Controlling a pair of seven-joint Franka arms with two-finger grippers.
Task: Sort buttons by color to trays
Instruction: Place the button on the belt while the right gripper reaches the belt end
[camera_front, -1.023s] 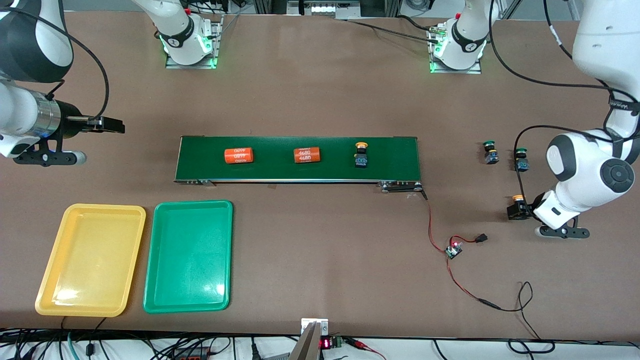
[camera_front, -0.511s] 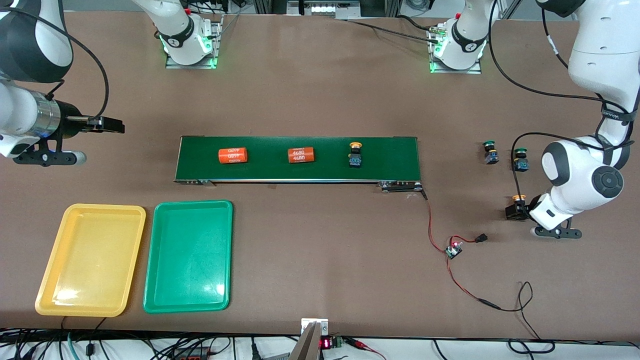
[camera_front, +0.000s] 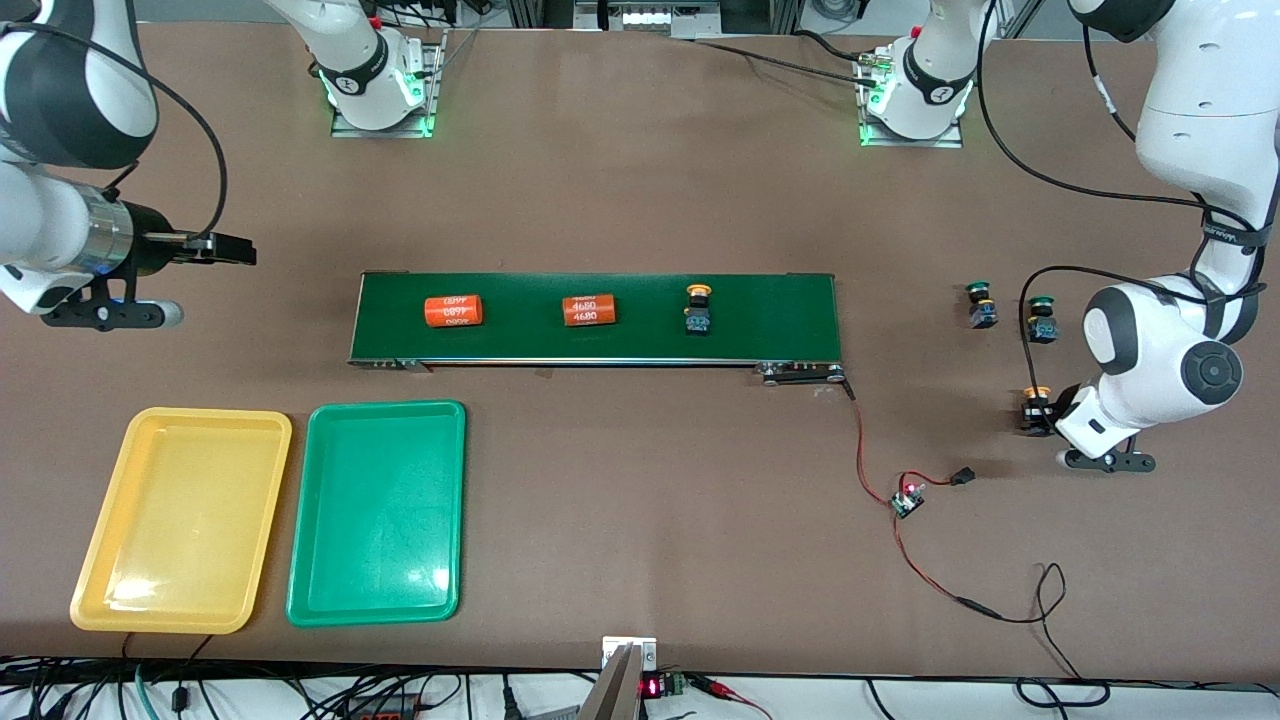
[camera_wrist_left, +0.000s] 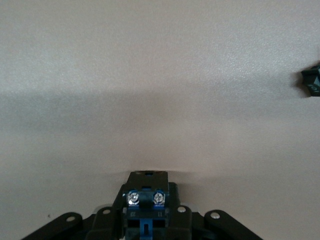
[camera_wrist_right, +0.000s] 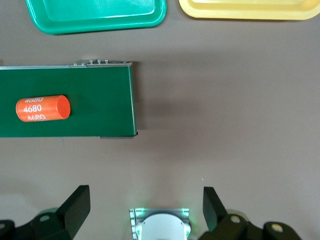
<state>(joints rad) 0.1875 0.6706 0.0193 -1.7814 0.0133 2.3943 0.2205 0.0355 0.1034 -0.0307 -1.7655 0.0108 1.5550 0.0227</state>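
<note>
My left gripper (camera_front: 1046, 417) is shut on a yellow-capped button (camera_front: 1035, 406) low over the table at the left arm's end; the left wrist view shows the button's black-and-blue body (camera_wrist_left: 145, 197) between the jaws. Two green-capped buttons (camera_front: 981, 304) (camera_front: 1041, 318) stand on the table near it, farther from the front camera. Another yellow-capped button (camera_front: 698, 308) stands on the conveyor belt (camera_front: 780, 320). My right gripper (camera_front: 232, 250) (camera_wrist_right: 145, 210) is open and empty, over bare table beside the belt's end. The yellow tray (camera_front: 185, 520) (camera_wrist_right: 250, 10) and green tray (camera_front: 378, 510) (camera_wrist_right: 95, 15) lie empty side by side.
Two orange cylinders printed "4680" (camera_front: 453, 310) (camera_front: 589, 309) lie on the belt; one shows in the right wrist view (camera_wrist_right: 42, 108). A small circuit board (camera_front: 908, 499) with red and black wires lies between the belt's end and the left gripper.
The cylinders and the yellow-capped button on the belt have moved toward the right arm's end. The left arm has lowered and its gripper has closed on its button. The right gripper has barely moved.
</note>
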